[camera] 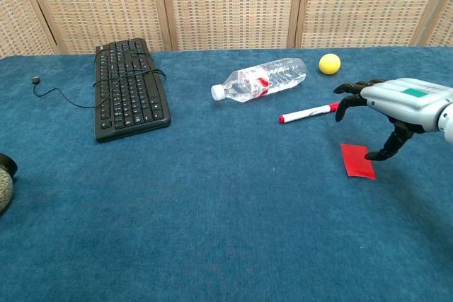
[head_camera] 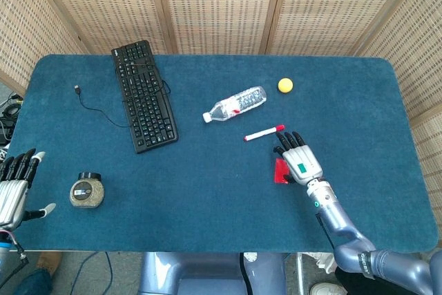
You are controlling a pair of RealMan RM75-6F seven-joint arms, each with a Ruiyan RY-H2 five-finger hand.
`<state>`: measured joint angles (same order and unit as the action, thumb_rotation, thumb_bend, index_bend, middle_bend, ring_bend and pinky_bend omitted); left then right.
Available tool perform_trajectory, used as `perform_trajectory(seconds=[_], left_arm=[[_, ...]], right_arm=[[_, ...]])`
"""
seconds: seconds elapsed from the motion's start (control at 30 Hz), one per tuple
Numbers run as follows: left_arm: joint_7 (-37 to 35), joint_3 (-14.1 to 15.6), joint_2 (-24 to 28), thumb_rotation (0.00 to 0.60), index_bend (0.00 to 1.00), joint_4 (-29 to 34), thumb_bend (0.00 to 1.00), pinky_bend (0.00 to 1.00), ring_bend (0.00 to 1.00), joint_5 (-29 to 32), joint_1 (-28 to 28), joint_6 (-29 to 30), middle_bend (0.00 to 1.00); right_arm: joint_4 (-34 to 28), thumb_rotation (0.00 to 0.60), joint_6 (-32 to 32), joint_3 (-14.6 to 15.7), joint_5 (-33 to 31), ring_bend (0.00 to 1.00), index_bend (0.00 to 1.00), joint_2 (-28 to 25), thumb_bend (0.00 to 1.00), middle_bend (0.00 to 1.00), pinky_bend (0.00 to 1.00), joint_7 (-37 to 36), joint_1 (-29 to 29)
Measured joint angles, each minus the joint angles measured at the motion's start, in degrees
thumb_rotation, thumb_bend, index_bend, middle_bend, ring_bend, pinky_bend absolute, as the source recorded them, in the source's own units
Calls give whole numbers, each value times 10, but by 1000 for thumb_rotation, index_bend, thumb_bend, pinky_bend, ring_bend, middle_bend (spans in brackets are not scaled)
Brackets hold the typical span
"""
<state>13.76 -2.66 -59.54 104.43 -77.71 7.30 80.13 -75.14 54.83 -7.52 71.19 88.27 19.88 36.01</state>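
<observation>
My right hand (head_camera: 298, 160) (camera: 396, 107) hovers palm down over the right part of the table, fingers spread and nothing held. A flat red card (head_camera: 281, 170) (camera: 357, 160) lies on the cloth just left of it, and the thumb reaches down to the card's right edge. A red-capped white marker (head_camera: 264, 132) (camera: 308, 112) lies just beyond the fingertips. My left hand (head_camera: 14, 188) is off the table's front left corner, fingers apart and empty, nearest a small jar (head_camera: 87, 190).
A clear water bottle (head_camera: 235, 103) (camera: 260, 79) lies on its side mid-table, with a yellow ball (head_camera: 285, 86) (camera: 328, 64) behind the marker. A black keyboard (head_camera: 144, 94) (camera: 131, 90) and its loose cable (head_camera: 93, 105) occupy the far left. Wicker screens stand behind the blue table (head_camera: 207, 191).
</observation>
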Motion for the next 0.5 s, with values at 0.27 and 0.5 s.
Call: perform_trajectory(seconds=[0.27,0.5], left_arm=[[2,0,-1,600,0,0,0,0,0,2,1,-2,0],[2,1,0,600,0,1,0,0,0,1,1,-2,0]], right_arm=[[-5,600,5,14,4,0,268,5,182,0,0,0,-7],[12,600,12,29,14,0,266,23,176,0,0,2,-16]])
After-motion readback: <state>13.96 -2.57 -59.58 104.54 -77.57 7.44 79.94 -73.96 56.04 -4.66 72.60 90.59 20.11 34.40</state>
